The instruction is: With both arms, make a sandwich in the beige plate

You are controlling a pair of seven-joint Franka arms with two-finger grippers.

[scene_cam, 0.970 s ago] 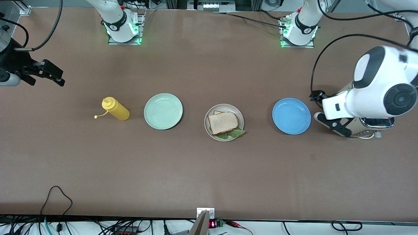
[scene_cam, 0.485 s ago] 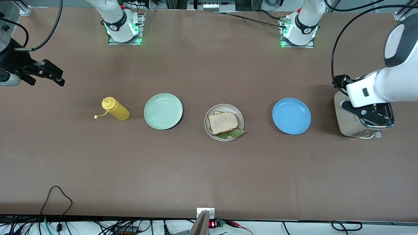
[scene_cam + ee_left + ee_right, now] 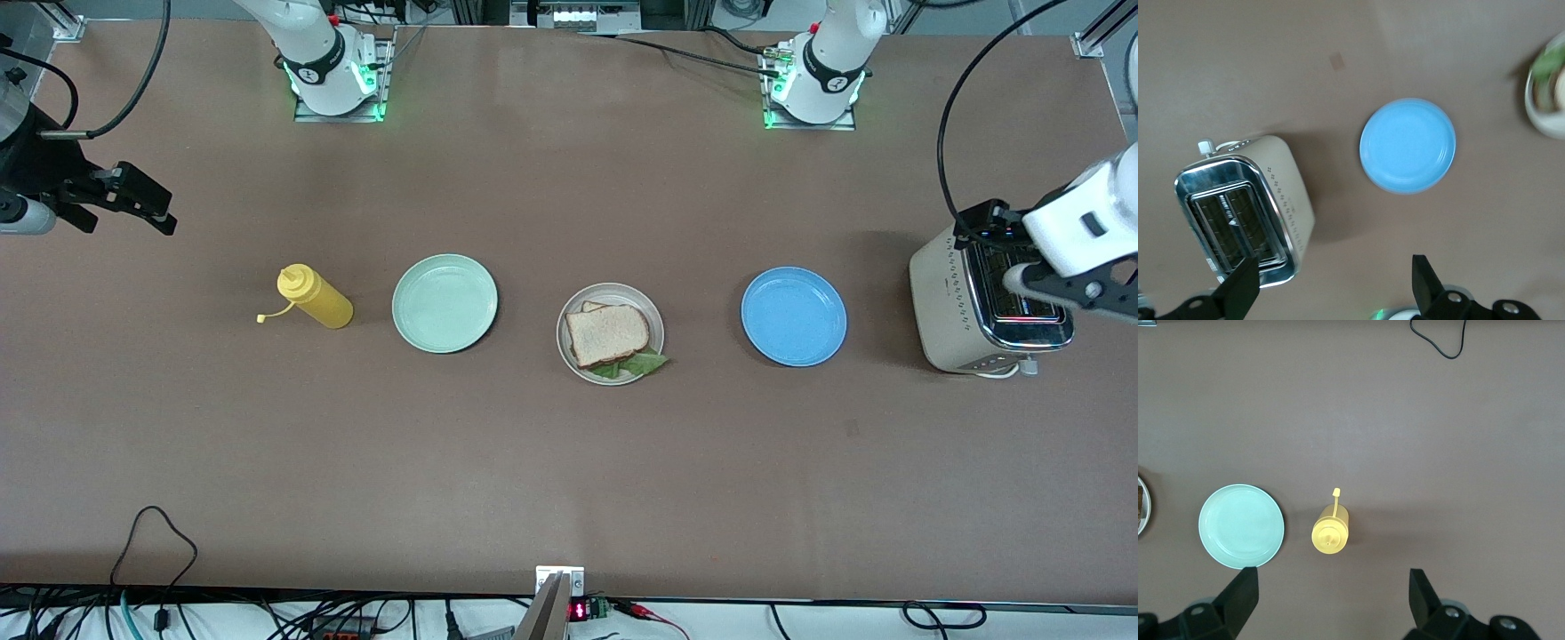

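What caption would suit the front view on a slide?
Sandwich assembled on beige plate; left gripper open above toaster, right gripper waits open at the table's end.

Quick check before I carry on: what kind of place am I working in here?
Most likely a robotics lab set up as a mock kitchen: arm bases bolted to a bare brown table, loose cables along its edge, and food props on it, namely a toaster, a mustard bottle and a sandwich on a beige plate.

Brown tabletop [image 3: 533,462]; yellow squeeze bottle [image 3: 316,300]; mint green plate [image 3: 444,303]; beige plate [image 3: 566,345] with light brown bread [image 3: 607,334], green lettuce [image 3: 642,363]; blue plate [image 3: 794,316]; cream-and-chrome toaster [image 3: 953,302].
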